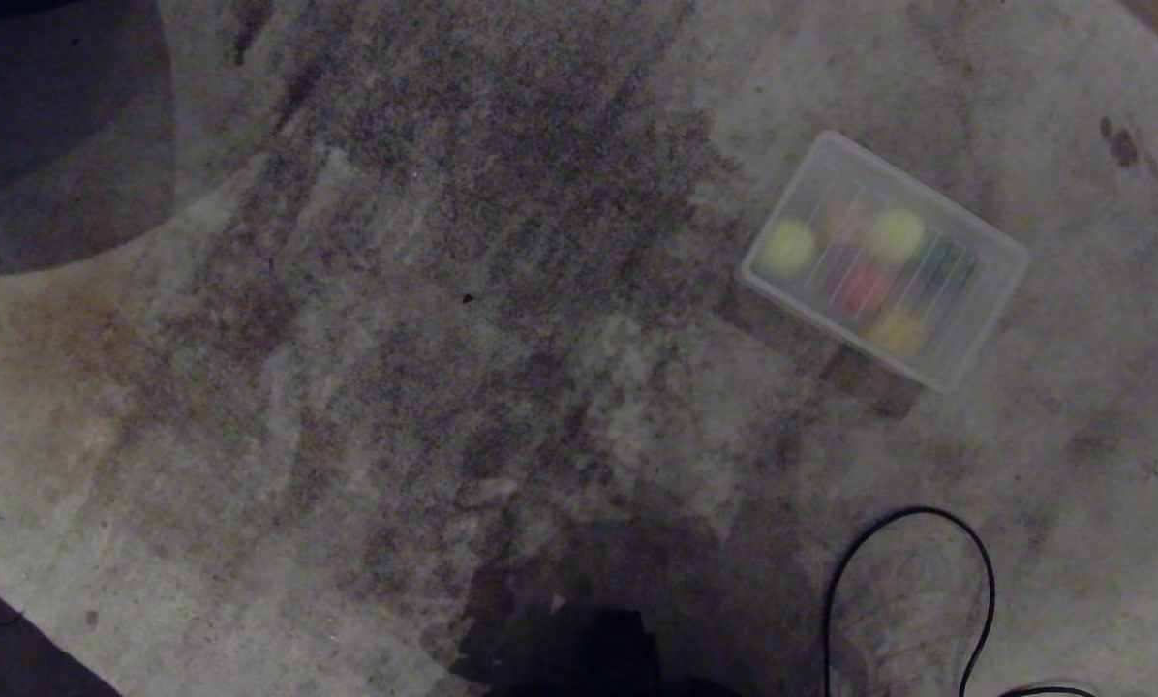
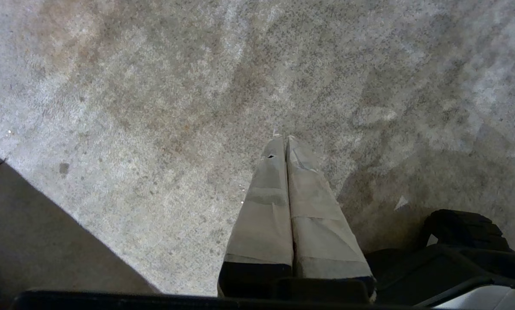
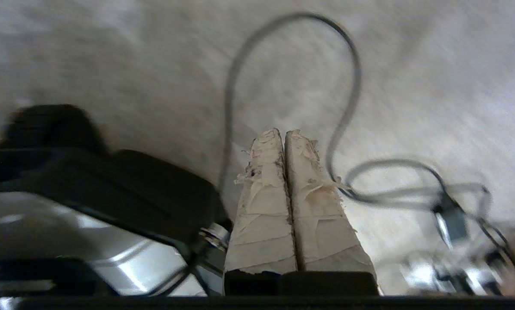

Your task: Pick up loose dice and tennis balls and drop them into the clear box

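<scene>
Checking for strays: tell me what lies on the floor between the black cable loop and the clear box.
Only stained floor, no loose die or ball, in the head view, between the black cable loop and the clear box.

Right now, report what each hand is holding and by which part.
Nothing is held. The left hand and right hand are both shut on nothing, above the floor.

Translucent plastic clear box [image 1: 986,290], rough mottled floor [image 1: 347,387]
</scene>
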Controlling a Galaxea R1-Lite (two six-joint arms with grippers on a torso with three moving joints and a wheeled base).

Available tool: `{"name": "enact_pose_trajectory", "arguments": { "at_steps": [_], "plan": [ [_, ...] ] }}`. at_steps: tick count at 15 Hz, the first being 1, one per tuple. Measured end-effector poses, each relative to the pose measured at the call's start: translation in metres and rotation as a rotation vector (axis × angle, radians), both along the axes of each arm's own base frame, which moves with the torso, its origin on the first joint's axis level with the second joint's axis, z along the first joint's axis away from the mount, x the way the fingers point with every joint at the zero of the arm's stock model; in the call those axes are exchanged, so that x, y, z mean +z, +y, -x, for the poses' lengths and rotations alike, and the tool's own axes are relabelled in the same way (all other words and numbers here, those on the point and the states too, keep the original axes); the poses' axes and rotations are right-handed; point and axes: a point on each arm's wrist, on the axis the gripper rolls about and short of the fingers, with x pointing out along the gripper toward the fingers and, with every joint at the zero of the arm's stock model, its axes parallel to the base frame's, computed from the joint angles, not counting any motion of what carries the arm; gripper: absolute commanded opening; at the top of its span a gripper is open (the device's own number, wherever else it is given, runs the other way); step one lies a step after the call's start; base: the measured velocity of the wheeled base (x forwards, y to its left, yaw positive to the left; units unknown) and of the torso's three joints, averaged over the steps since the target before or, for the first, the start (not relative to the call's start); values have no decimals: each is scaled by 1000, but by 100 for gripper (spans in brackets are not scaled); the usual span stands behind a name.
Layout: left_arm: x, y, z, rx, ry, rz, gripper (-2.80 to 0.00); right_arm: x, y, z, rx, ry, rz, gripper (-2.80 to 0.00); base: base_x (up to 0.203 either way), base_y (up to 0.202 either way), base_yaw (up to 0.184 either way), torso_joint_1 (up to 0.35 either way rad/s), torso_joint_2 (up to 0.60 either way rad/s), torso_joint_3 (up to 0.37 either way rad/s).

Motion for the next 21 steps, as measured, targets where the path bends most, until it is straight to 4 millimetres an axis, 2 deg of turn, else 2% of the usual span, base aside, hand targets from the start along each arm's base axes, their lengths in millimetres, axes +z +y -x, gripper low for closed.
{"name": "enact_pose_trajectory", "arguments": {
  "at_steps": [8, 21],
  "plan": [
    [0, 0, 0, 0, 0, 0, -280, -3, 0, 18, 42, -226, -9, -280, 0, 0, 0, 0, 0, 0],
    [0, 0, 0, 4, -2, 22, -280, -4, 0, 20, 43, -260, -5, -280, 0, 0, 0, 1, 0, 3]
  ]
}}
